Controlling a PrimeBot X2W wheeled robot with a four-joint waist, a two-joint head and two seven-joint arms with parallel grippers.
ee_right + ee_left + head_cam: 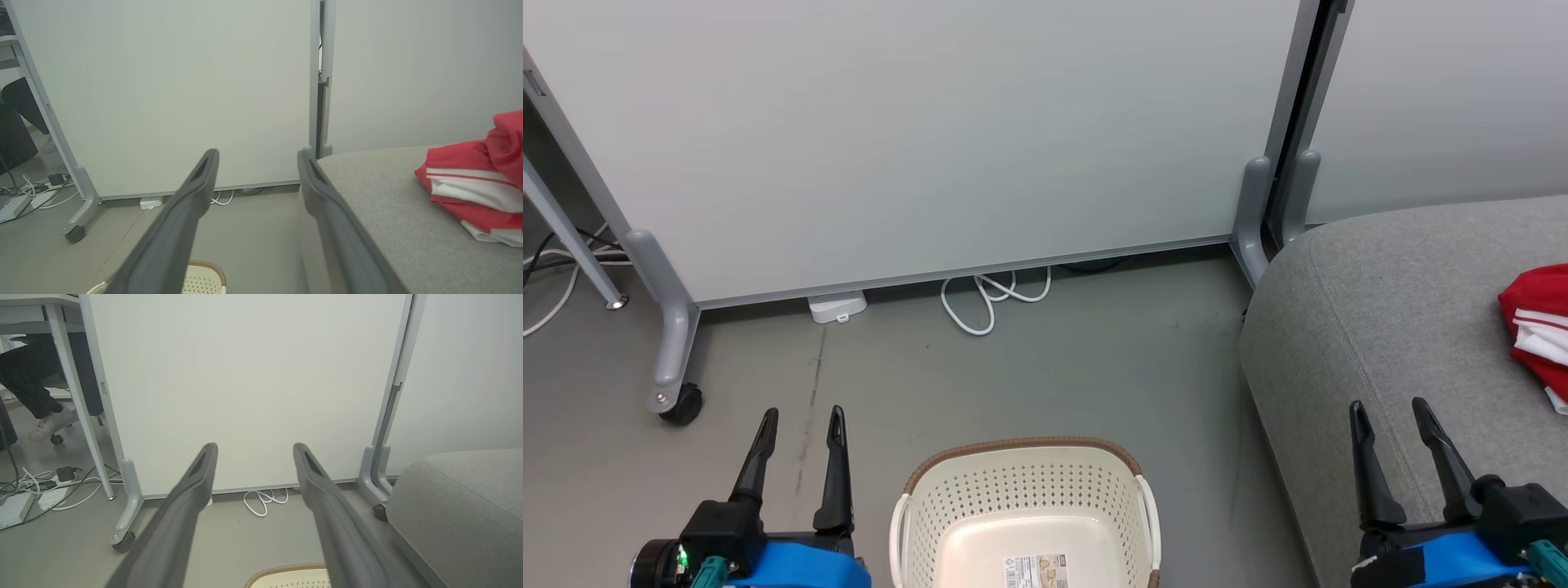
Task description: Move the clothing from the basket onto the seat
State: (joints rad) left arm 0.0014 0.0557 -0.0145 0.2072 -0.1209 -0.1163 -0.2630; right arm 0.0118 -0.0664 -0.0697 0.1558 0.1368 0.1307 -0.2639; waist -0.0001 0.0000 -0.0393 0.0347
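The red clothing (pixel 1535 327) lies bunched on the grey seat (pixel 1380 327), cut off by the picture's right edge, so the garments cannot be counted. One basket (pixel 1021 490) stands on the floor (pixel 1094 367), its near part cropped, a sticker (pixel 1036 570) on its bottom. The left gripper (pixel 802 411) and right gripper (pixel 1387 403) both gape wide

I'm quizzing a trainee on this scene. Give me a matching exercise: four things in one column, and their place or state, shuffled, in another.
1 clothing
2 basket
3 white cable
4 left end effector

A open, above the floor
B looped by the partition
C on the seat
D beside the seat, sticker showing inside

Pairs: 1-C, 2-D, 3-B, 4-A
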